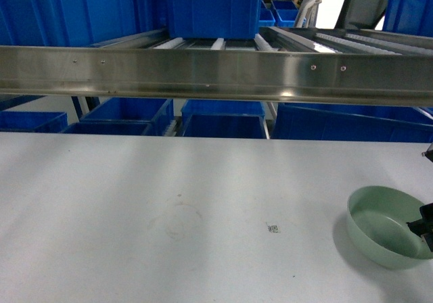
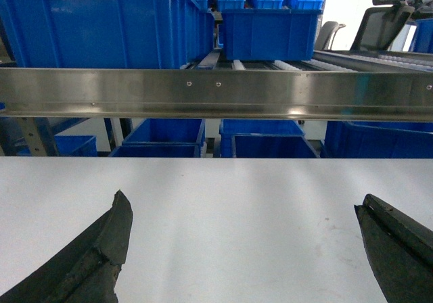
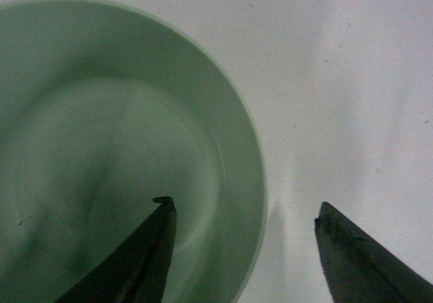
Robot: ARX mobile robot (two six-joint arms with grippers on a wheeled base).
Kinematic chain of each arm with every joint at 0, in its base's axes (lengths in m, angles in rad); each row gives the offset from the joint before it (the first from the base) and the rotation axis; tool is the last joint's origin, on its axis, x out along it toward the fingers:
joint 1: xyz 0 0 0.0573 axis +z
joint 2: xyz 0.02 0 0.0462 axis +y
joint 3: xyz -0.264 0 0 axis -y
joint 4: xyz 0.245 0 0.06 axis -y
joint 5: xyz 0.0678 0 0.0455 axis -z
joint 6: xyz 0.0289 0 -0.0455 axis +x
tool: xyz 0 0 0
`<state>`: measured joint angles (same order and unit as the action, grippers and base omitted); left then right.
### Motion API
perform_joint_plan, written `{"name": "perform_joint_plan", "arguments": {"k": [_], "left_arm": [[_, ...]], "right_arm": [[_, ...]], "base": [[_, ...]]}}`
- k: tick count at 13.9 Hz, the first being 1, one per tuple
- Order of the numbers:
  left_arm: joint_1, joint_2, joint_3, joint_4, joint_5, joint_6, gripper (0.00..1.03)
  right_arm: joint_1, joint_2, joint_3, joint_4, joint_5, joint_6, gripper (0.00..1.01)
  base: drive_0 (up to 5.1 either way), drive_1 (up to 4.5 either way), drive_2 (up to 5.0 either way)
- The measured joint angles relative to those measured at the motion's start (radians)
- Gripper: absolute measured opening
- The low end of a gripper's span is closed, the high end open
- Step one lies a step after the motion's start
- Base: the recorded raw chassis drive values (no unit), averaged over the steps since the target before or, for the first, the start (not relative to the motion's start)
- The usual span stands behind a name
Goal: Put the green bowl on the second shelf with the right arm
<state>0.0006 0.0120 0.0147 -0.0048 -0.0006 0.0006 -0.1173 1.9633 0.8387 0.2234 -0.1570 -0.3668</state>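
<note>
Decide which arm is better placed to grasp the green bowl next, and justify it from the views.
Right. The right pincer is open and straddles the green bowl's rim, one finger inside, one outside. The left pincer is open over bare white table, no bowl in its view.

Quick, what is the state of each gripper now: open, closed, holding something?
Left gripper: open, holding nothing, above the white table.
Right gripper: open, fingers straddling the green bowl rim, one inside, one outside; not closed on it yet.
</note>
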Motion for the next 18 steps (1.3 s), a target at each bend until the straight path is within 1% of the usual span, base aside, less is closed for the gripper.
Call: {"name": "perform_joint_plan", "arguments": {"k": [4,5,6,7,9,14,16,18], "left_arm": [[0.000,0.000,0.000,0.000,0.000,0.000,0.98],[0.000,0.000,0.000,0.000,0.000,0.000,0.98],[0.000,0.000,0.000,0.000,0.000,0.000,0.98],[0.000,0.000,0.000,0.000,0.000,0.000,0.98],[0.000,0.000,0.000,0.000,0.000,0.000,0.98],[0.000,0.000,0.000,0.000,0.000,0.000,0.98],[0.000,0.000,0.000,0.000,0.000,0.000,0.98],[0.000,0.000,0.000,0.000,0.000,0.000,0.98]], "right_arm": [[0.007,0.032,-0.009,0.015,0.003,0.001,0.22],[0.008,0.032,-0.011,0.021,-0.008,0.011,0.13],[0.018,0.031,-0.011,0.038,-0.017,0.023,0.03],[0.022,0.028,-0.011,0.041,-0.019,0.027,0.02],[0.026,0.026,-0.019,0.055,-0.019,0.033,0.02],[0.033,-0.016,-0.080,0.140,-0.012,0.034,0.02],[0.032,-0.089,-0.121,0.168,0.003,0.033,0.02],[0.033,-0.186,-0.154,0.180,0.000,0.034,0.02]], "base": [[0.0,0.00,0.0],[0.0,0.00,0.0],[0.0,0.00,0.0],[0.0,0.00,0.0],[0.0,0.00,0.0],[0.0,0.00,0.0],[0.0,0.00,0.0],[0.0,0.00,0.0]]}}
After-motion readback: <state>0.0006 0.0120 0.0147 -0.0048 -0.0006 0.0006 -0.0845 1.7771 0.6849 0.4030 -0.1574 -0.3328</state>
